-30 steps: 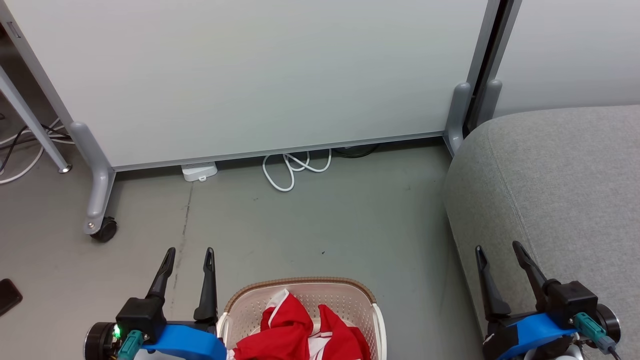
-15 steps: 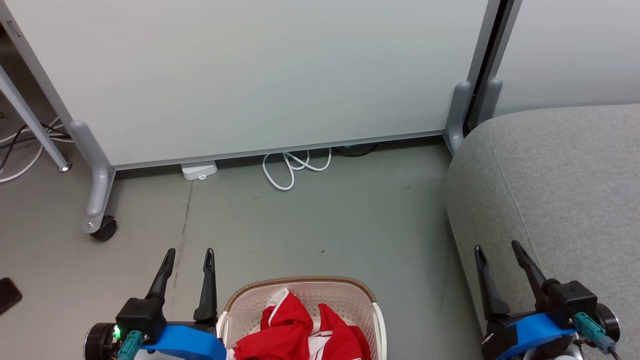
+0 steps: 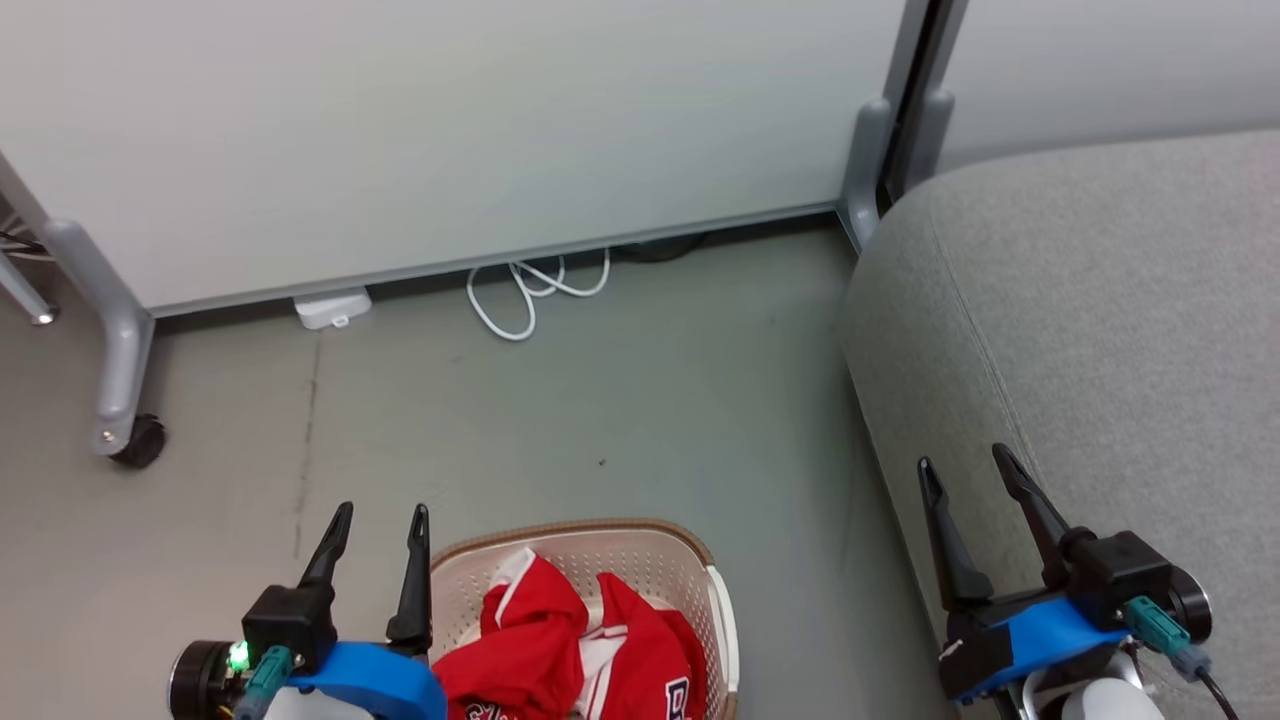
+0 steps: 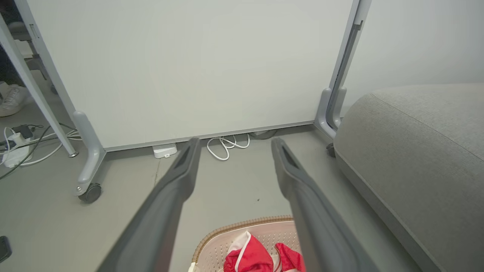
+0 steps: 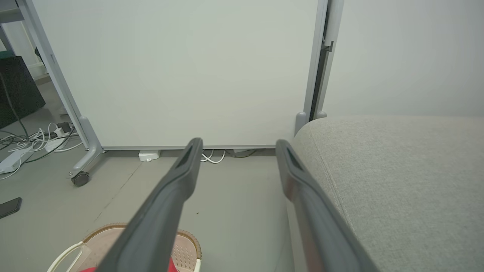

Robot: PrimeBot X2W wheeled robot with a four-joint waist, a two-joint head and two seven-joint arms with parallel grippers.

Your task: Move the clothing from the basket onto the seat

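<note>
You had left gripper (image 3: 382, 510), fingers apart, beside cream-white perforated plastic basket (image 3: 590, 525); bright-red white-trimmed clothing (image 3: 550, 645) lay heaped inside. Right gripper (image 3: 962, 456), fingers apart, hung by edge of grey woven-fabric seat (image 3: 1100, 320).

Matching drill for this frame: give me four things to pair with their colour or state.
Things:
1. clothing
2. basket
3. seat
4. left pincer

Colour or state:
a. grey, woven
b. open, holding nothing
c. red with white trim
d. cream with a brown rim

Pairs: 1-c, 2-d, 3-a, 4-b
</note>
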